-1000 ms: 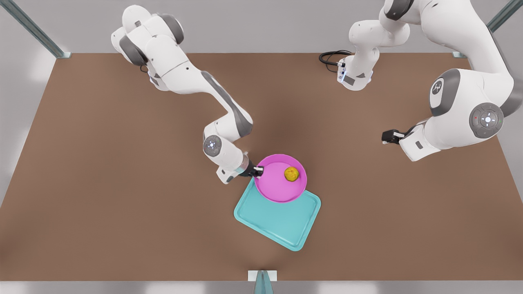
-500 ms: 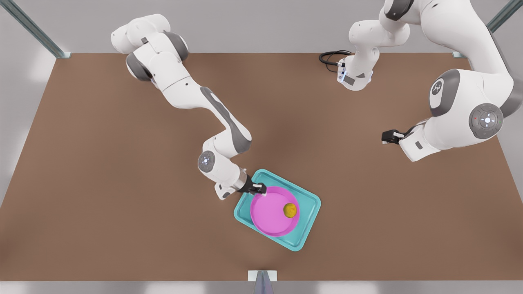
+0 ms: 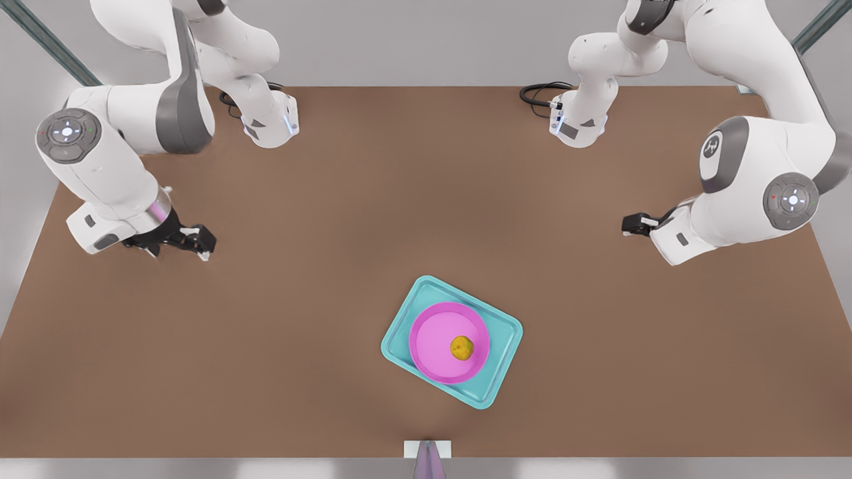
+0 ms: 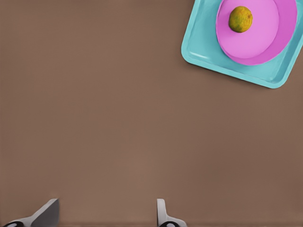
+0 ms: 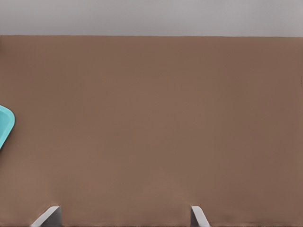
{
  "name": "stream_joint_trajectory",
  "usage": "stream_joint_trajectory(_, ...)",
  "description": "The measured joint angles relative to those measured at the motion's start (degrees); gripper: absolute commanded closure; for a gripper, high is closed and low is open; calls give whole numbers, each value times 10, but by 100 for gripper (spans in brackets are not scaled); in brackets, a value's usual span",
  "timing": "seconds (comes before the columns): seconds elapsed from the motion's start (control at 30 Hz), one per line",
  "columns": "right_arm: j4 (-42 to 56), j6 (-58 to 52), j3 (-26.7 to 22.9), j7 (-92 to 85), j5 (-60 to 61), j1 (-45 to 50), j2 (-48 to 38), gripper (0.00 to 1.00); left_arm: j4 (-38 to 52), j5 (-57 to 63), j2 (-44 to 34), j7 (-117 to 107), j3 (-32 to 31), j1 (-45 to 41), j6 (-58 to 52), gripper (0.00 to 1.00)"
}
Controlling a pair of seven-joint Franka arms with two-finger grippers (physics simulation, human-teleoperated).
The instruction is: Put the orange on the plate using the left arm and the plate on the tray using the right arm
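The orange (image 3: 462, 347) (image 4: 240, 19) lies near the middle of the pink plate (image 3: 432, 339) (image 4: 265, 42). The plate rests inside the teal tray (image 3: 499, 376) (image 4: 203, 42), near the table's front edge. One corner of the tray (image 5: 4, 124) shows in the right wrist view. My right gripper (image 3: 196, 243) (image 5: 124, 216), on the arm with the pink wrist band, hangs open and empty at the front view's left, far from the tray. At the front view's right, my left gripper (image 3: 632, 223) (image 4: 105, 213) waits open and empty, also far from the tray.
The brown table (image 3: 333, 199) carries both arm bases (image 3: 269, 123) (image 3: 579, 123) at the back. A black cable (image 3: 538, 93) coils beside the base on the front view's right. A small metal bracket (image 3: 427, 452) stands at the front edge, below the tray.
My right gripper set the plate with the orange down on the tray, let go and drew far back to the front view's left. The orange rolled toward the plate's middle.
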Motion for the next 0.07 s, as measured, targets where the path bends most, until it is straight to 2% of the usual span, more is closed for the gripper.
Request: stream_joint_trajectory(0.07,-5,-33,0,-22,-10,0,-9,0,1,0,1,0,8,1,0,0)
